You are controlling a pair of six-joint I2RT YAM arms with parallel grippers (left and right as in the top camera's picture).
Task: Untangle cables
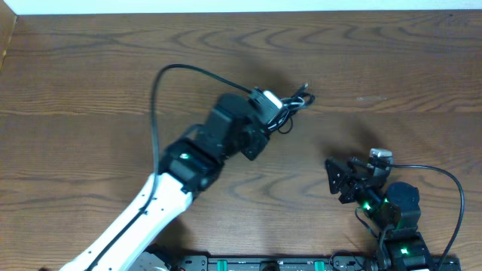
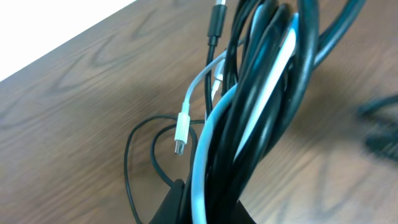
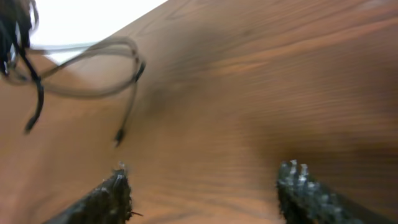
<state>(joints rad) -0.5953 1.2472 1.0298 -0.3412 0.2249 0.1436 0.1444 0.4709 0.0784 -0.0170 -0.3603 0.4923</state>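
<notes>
1. Left gripper (image 1: pixel 269 105): jaws closed tight on the cables (image 2: pixel 249 112). It pinches the bundle low, so the cords rise past the wrist camera as one thick hank. Judged a holding grip, to anchor the tangle while the other arm works.
2. Cables: black and white cords twisted together in that grip. A white plug (image 2: pixel 181 130) hangs free just beside the bundle, and thin black loops hang in the air beside it. No cord yet lies apart from the others, so the untangling is judged barely begun.
3. Right gripper (image 3: pixel 208 186): fingers (image 3: pixel 115 196) spread wide with nothing between them. It sits well apart from the bundle, on the side toward the robot's base. Judged ready to go in for a free end.
4. Loose ends (image 3: pixel 118 134): in the right wrist view, a pale loop and two dark tips trail off the bundle over the table. They are blurred, so which cord each belongs to cannot be told. Likely the easiest picks.
</notes>
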